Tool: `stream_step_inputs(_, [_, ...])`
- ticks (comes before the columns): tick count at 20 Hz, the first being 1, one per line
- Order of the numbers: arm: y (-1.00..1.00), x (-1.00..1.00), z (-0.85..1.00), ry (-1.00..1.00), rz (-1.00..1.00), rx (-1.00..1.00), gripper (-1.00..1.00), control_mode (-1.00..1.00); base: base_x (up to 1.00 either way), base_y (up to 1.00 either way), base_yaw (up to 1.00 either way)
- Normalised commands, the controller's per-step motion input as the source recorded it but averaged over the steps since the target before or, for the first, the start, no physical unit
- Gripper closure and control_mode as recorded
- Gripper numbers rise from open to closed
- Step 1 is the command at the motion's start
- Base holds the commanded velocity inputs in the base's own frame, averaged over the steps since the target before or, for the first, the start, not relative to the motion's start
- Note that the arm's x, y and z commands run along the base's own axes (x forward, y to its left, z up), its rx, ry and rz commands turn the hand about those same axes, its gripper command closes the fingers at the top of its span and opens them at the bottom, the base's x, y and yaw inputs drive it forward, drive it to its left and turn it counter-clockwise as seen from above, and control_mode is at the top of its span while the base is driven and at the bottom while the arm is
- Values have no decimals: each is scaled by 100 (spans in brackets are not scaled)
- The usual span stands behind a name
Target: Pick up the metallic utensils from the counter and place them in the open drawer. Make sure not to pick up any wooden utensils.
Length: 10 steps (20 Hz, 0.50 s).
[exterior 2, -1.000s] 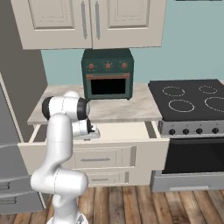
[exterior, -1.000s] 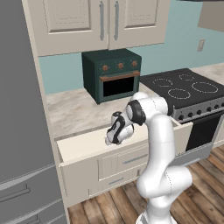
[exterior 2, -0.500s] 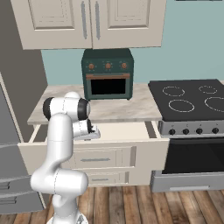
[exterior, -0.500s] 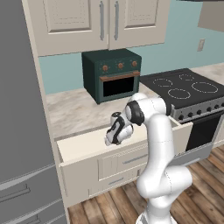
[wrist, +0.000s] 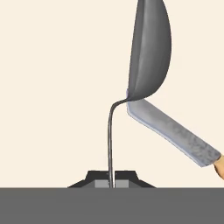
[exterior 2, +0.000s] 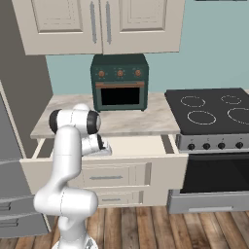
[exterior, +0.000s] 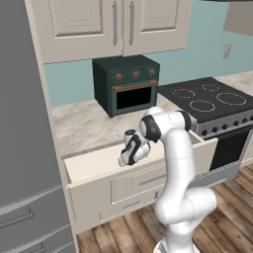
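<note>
Gripping spoon (wrist: 148,52) handle in tool (wrist: 111,181) | knife (wrist: 175,131) apparently beneath bowl

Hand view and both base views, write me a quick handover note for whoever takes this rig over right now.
Gripper: jaws shut on the metal spoon, pinching its thin handle, hanging over the open drawer.
Knife: already lying on the drawer floor, beneath the spoon's bowl.
Counter: no utensils can be made out on it from the base views.
Done: knife in drawer.
Left: release the spoon into the drawer. Leave any wooden utensil alone.
</note>
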Motion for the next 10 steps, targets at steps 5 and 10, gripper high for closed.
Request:
stream_step_inputs(5, [0, 0, -17, 0, 0, -3, 100, -100, 0, 0, 0])
stream_step_inputs(10, [0, 0, -20, 0, 0, -4, 100, -100, 0, 0, 0])
